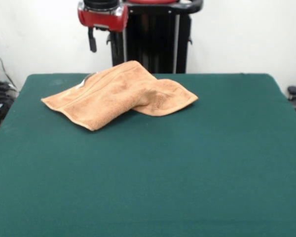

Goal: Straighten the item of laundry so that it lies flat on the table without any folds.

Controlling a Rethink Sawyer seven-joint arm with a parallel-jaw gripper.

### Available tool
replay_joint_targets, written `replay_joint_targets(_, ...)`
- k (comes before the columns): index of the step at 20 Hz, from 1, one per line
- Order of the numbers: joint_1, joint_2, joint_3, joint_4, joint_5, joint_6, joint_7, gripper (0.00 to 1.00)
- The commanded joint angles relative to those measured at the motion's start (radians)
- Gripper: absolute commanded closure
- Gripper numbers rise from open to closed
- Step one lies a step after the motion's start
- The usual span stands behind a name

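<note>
towel (117, 94) — folded over itself, far-left on table (187, 173); claw (102, 40) — above, apart from towel

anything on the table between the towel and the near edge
No. In the front view the stretch from the towel to the near edge of the table is bare green cloth.

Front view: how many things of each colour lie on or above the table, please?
Orange-tan: 1, the towel, folded over itself
Red and black: 1, the gripper, raised above the towel
Total: 2
</note>
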Motion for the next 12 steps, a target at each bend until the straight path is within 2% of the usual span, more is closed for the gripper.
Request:
replay_joint_targets(1,0.048,0.142,0.112,-0.075,-0.056,-0.012,-0.012,0.00)
replay_joint_targets(12,0.065,0.221,0.116,-0.179,-0.045,0.011,0.004,0.00)
